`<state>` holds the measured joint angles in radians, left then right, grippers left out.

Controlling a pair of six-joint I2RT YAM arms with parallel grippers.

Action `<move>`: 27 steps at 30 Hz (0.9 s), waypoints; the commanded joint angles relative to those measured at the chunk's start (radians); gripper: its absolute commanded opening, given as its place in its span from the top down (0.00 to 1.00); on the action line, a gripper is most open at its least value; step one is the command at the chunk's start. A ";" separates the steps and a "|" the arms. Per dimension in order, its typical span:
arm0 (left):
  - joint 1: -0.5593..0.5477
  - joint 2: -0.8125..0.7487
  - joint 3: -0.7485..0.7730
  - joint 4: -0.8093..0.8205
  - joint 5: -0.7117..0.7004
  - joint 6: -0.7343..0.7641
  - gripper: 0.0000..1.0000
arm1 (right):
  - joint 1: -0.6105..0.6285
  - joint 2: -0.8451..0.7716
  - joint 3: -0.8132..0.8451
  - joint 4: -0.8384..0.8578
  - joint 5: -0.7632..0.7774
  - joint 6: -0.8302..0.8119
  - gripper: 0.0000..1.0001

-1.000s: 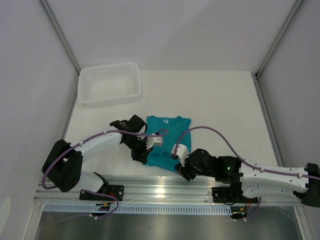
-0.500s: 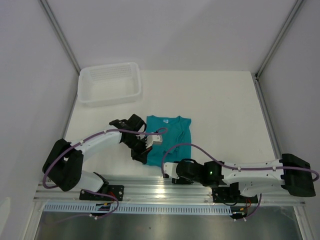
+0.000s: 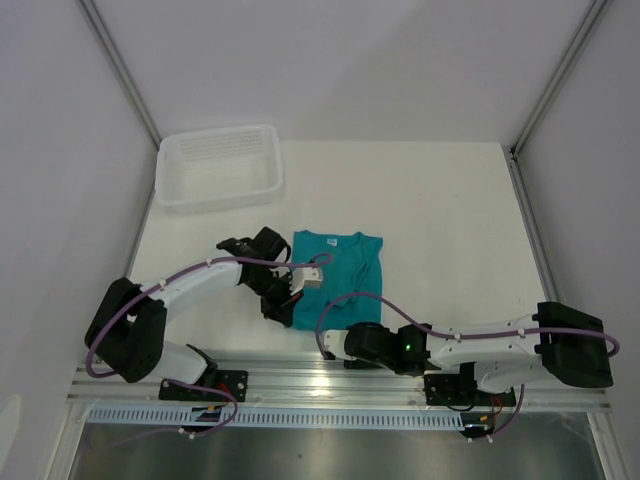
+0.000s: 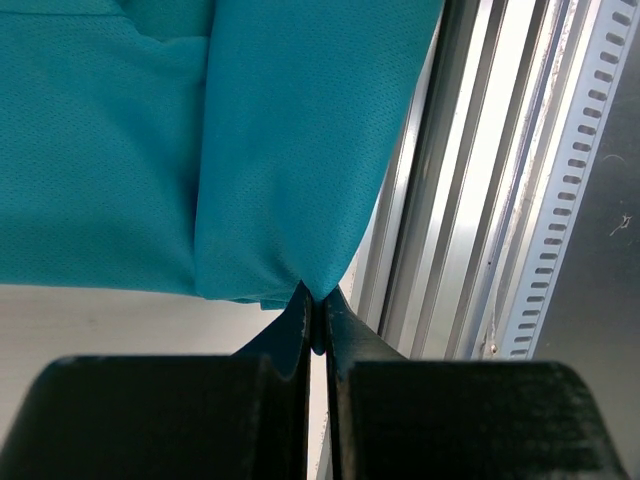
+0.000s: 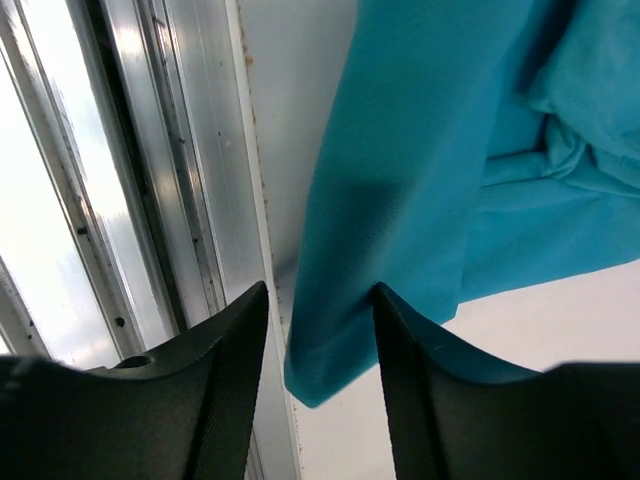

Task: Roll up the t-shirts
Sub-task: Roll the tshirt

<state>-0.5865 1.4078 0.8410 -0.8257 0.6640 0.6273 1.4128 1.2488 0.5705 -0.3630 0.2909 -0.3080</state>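
Note:
The teal t-shirt [image 3: 338, 268] lies folded into a compact rectangle near the table's front edge. My left gripper [image 3: 288, 314] is at its near left corner. In the left wrist view the left gripper [image 4: 318, 305] is shut on a pinched tip of the t-shirt [image 4: 260, 150]. My right gripper [image 3: 335, 339] sits low at the shirt's near hem. The right wrist view shows the right gripper [image 5: 320, 300] open, with a loose corner of the t-shirt [image 5: 410, 190] hanging between its fingers, nearer the right finger [image 5: 400, 330].
A white plastic tray [image 3: 275, 166] stands at the table's back left. The aluminium rail [image 3: 330, 382] runs along the near edge just under the shirt's hem, as the rail [image 4: 470, 200] in the left wrist view and the rail [image 5: 150, 160] in the right wrist view show.
My right arm has moved down at the near edge, and its gripper now sits under the shirt's hem with wider jaws. The left gripper has stayed shut on the corner.

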 commanded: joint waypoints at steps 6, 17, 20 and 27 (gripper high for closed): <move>0.025 -0.029 0.012 -0.007 0.037 0.003 0.99 | -0.009 0.021 0.038 -0.016 0.021 0.024 0.88; 0.025 -0.090 -0.017 -0.136 0.082 0.080 0.99 | -0.035 -0.080 0.118 -0.114 -0.318 0.000 1.00; 0.025 -0.086 -0.020 -0.159 0.082 0.084 0.99 | -0.093 -0.106 0.129 -0.142 -0.427 -0.008 1.00; 0.069 0.011 0.047 -0.155 0.083 0.065 0.99 | -0.258 -0.092 0.160 -0.179 -0.567 -0.045 0.98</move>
<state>-0.5488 1.3796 0.8310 -0.9768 0.7040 0.6804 1.1988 1.1584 0.6807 -0.5205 -0.1780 -0.3195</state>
